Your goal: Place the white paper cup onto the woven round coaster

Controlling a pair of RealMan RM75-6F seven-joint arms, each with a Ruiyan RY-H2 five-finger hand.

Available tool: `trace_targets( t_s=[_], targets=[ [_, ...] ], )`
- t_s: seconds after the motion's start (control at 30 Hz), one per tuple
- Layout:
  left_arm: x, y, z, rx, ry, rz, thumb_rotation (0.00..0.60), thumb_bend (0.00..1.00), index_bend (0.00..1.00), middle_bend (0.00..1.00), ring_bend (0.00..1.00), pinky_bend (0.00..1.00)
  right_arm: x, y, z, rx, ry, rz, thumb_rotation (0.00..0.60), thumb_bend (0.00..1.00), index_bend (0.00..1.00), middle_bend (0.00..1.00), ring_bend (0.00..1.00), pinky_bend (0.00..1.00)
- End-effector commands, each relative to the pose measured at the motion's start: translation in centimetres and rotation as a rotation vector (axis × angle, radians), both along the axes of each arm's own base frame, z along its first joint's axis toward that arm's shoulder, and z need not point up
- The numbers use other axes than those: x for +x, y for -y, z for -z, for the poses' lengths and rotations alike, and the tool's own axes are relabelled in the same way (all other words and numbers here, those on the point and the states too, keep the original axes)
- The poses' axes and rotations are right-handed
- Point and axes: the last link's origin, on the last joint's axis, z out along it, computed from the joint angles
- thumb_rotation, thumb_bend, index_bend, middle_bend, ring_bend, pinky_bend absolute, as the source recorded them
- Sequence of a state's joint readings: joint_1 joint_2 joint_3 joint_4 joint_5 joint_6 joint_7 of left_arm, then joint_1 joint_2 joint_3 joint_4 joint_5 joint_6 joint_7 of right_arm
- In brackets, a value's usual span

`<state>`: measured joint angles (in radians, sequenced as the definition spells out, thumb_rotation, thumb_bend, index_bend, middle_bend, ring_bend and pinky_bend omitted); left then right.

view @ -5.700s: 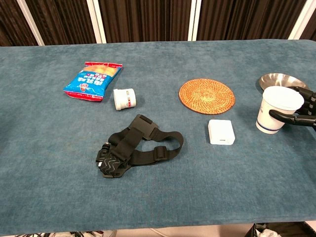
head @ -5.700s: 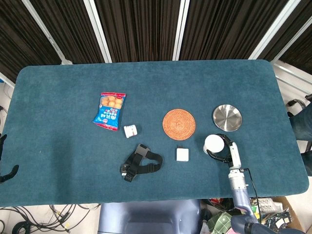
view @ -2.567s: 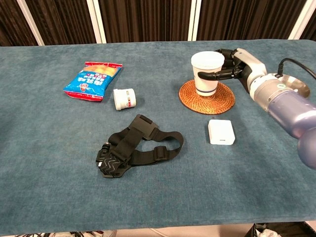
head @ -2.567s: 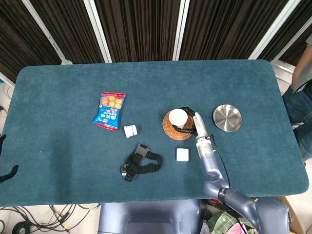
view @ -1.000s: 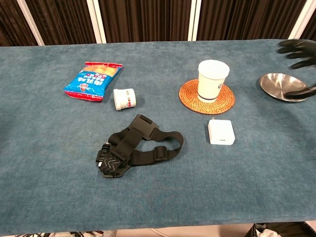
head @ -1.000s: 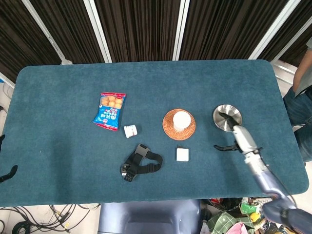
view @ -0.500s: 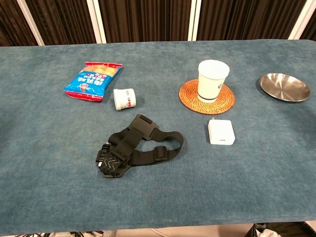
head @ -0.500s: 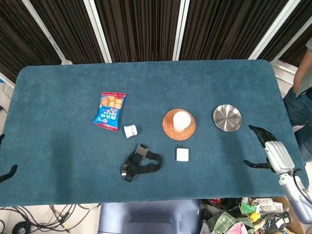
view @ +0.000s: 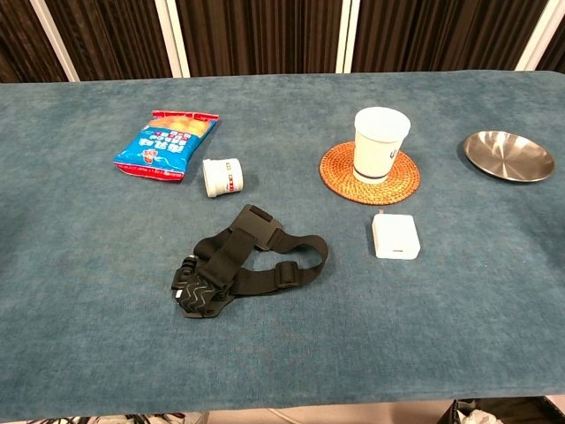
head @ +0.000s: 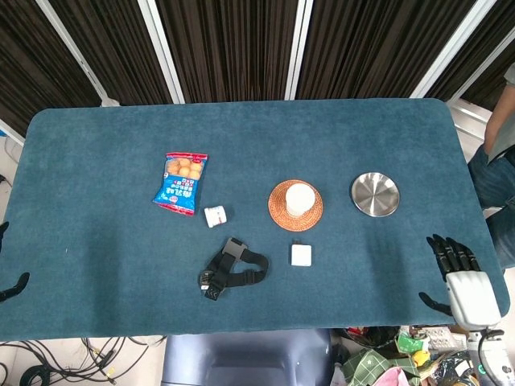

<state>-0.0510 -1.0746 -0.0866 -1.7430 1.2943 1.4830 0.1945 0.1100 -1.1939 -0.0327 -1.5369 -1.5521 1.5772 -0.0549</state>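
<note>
Withdrawn from the cup to the table's near right corner, the right hand (head: 460,273) hangs empty, fingers spread; the white paper cup (view: 380,144) stands upright on the woven round coaster (view: 369,172), placement apparently complete.

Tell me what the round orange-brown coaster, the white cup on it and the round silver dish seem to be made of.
Round orange-brown coaster: woven rattan or straw, judging by its concentric coiled ridges, matte.
White cup: likely paper, matte with a thin rolled rim.
Round silver dish: polished metal, probably stainless steel, with bright reflections.
</note>
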Motion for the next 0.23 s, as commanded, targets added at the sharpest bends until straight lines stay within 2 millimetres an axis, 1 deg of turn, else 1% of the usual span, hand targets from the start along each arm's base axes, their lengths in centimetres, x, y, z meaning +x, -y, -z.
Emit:
trace_targets(
  t_s=[0.03,0.23],
  targets=[
    [-0.01,-0.01,0.0,0.0,-0.001,0.0,0.6,0.27,0.0,0.02,0.0,0.0,0.3,-0.3,0.21,-0.01,-0.006,-0.013,0.6,0.05,0.02,0.04,0.06,0.1],
    [0.13,0.15,0.02,0.001,-0.004,0.008,0.6,0.27,0.0,0.02,0.0,0.0,0.19,-0.14,0.6,-0.009,0.002,-0.009,0.6,0.05,0.02,0.04,0.06,0.1]
  ],
)
